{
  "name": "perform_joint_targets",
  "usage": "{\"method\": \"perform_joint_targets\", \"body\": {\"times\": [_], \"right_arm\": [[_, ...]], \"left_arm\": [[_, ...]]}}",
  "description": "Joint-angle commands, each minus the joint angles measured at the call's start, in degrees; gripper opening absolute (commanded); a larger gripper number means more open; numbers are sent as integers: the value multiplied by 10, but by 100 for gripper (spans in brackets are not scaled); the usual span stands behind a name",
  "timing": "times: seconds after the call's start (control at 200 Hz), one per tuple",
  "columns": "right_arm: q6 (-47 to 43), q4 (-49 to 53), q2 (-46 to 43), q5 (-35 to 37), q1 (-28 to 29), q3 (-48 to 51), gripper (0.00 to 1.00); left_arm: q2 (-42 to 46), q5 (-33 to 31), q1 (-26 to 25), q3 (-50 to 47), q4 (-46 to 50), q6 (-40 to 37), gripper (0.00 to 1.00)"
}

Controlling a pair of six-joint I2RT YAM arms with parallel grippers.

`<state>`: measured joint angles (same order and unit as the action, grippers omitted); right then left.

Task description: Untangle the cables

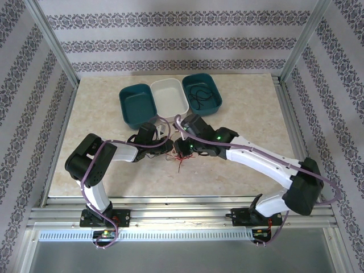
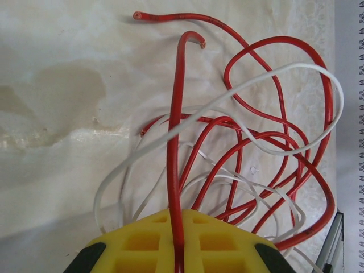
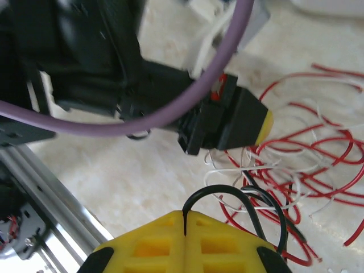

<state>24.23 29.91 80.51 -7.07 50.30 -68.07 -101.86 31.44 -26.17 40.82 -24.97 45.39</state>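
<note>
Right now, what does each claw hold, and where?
Left claw: red wire, gripped on the straight run below its cut tip. Right claw: black wire, pinched where its loop starts.

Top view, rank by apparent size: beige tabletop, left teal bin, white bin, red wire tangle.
1. Beige marbled tabletop
2. Left teal plastic bin and white plastic bin: look alike, unranked
3. Tangle of thin red wires

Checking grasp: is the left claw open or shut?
Shut: the left claw has its yellow pads together, pinching a thin red wire in the seam.
</note>
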Motion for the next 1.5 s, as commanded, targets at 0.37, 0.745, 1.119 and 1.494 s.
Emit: {"method": "perform_joint_targets", "body": {"times": [0.37, 0.745, 1.119, 1.494], "right_arm": [[-16, -56, -93, 11, -87, -60, 0], [-73, -48, -123, 76, -110, -120, 0], [-106, -55, -126, 152, -118, -133, 0], [-195, -47, -64, 230, -127, -268, 0]], "left_arm": [[17, -35, 1, -9, -25, -29, 8], [25, -50, -3, -6, -7, -49, 8], [131, -85, -20, 22, 90, -158, 17], [121, -93, -22, 4, 95, -160, 12]]}}
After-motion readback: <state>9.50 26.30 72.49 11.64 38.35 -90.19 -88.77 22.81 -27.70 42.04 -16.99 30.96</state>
